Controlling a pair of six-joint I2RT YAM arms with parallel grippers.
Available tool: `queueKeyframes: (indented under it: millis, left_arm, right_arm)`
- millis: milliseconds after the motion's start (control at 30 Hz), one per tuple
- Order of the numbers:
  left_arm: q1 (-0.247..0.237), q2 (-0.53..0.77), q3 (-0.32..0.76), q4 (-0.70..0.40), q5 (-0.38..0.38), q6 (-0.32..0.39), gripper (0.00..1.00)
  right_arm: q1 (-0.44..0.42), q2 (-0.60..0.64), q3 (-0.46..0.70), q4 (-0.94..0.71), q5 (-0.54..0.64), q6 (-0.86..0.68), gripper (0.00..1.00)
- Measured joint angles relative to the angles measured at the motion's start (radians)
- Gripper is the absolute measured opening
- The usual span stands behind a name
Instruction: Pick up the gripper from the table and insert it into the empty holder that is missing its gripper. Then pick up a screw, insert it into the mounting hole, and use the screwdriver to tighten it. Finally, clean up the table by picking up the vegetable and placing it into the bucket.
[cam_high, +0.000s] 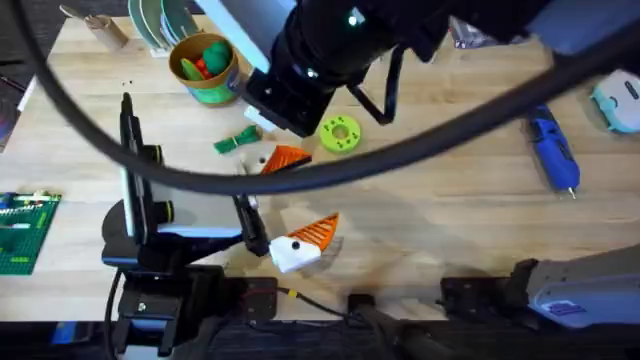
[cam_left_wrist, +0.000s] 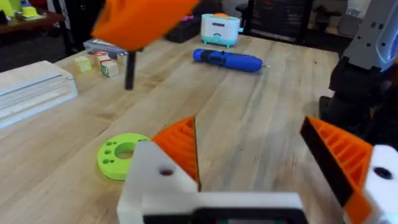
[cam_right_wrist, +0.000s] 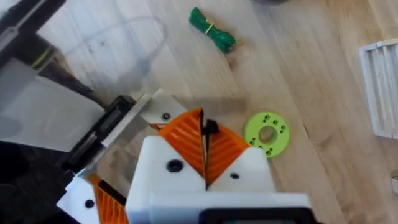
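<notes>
Right arm (cam_high: 340, 40) looms large and dark, its right gripper (cam_right_wrist: 203, 140) pinched tight on a thin dark rod (cam_left_wrist: 130, 70) just beside the lime disc (cam_high: 338, 133). Left gripper (cam_left_wrist: 249, 127) gapes wide, holding nothing, near the disc. Vegetable (cam_high: 237, 140) lies on the tabletop (cam_high: 440, 220) near the disc, screwdriver (cam_high: 552, 150) well apart from it

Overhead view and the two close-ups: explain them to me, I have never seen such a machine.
Two robot arms work at a wooden table. The overhead view looks down from above; each close-up comes from a camera on one arm's wrist. The left end effector is open, holding nothing. The right end effector is shut on a thin dark pin, maybe a screw. On the table lie a blue screwdriver, a green toy vegetable, a lime disc and a bucket.
</notes>
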Motion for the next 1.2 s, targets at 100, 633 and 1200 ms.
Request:
queueKeyframes:
  millis: [100,633,1200]
  left_arm:
    - [0.000,0.000,0.000,0.000,0.000,0.000,0.993]
    - [0.000,0.000,0.000,0.000,0.000,0.000,0.993]
    - [0.000,0.000,0.000,0.000,0.000,0.000,0.993]
  right_arm:
    - [0.024,0.007,0.026,-0.021,0.000,0.000,0.007]
    - [0.084,0.077,0.029,-0.063,0.000,0.002,0.007]
    - [0.084,0.083,0.029,-0.054,-0.012,0.009,0.007]
